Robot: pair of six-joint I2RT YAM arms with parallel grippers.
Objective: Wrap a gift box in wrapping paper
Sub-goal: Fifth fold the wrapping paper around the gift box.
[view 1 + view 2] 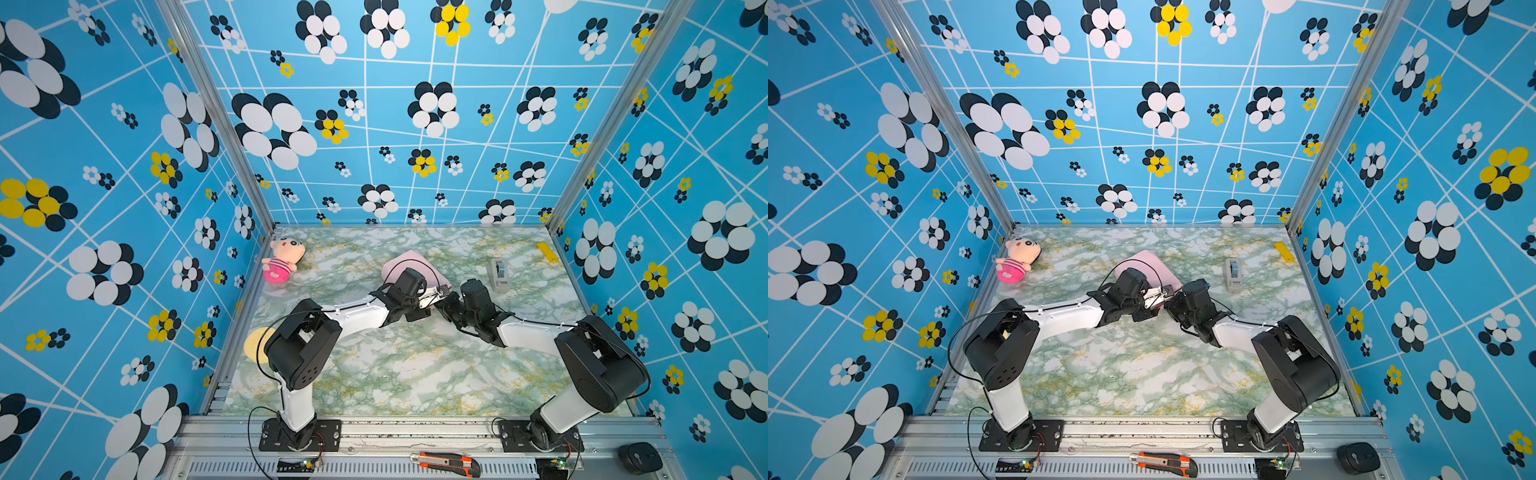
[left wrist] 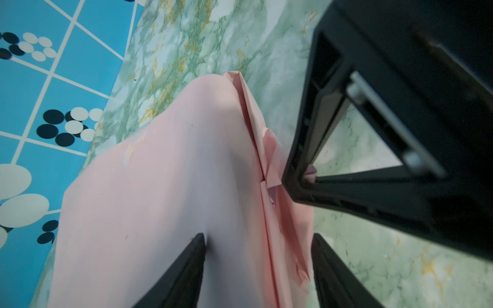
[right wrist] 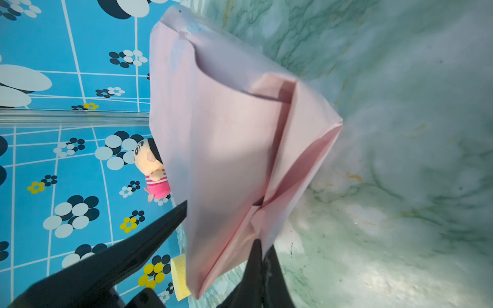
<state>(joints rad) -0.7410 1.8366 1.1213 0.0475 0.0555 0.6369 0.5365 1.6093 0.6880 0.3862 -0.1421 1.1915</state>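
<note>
The wrapping paper (image 1: pixel 392 262) lay mid-worktop (image 1: pixel 415 374), with the plush doll (image 1: pixel 282 259) well apart to its left and the tape dispenser (image 1: pixel 498 272) to its right. Its pale pink face was outward and it was folded into a parcel. The gift box was not visible and was presumably enclosed. The sheet was judged light, thin and crease-holding, liable to tear or slip if pulled by a single layer. The firmer purchase would be the multi-layer end flaps or the faces backed by the box. The left arm reached in low from the left, forearm near level, wrist turned toward the parcel. The left gripper (image 2: pixel 257 237) had its fingers (image 2: pixel 186 266) spread, straddling the parcel's folded edge with no clamp evident. The right arm mirrored this pose from the right. The right gripper (image 3: pixel 262 245) had its fingers clenched on the point of the end flap, close to the left gripper's tips.
</note>
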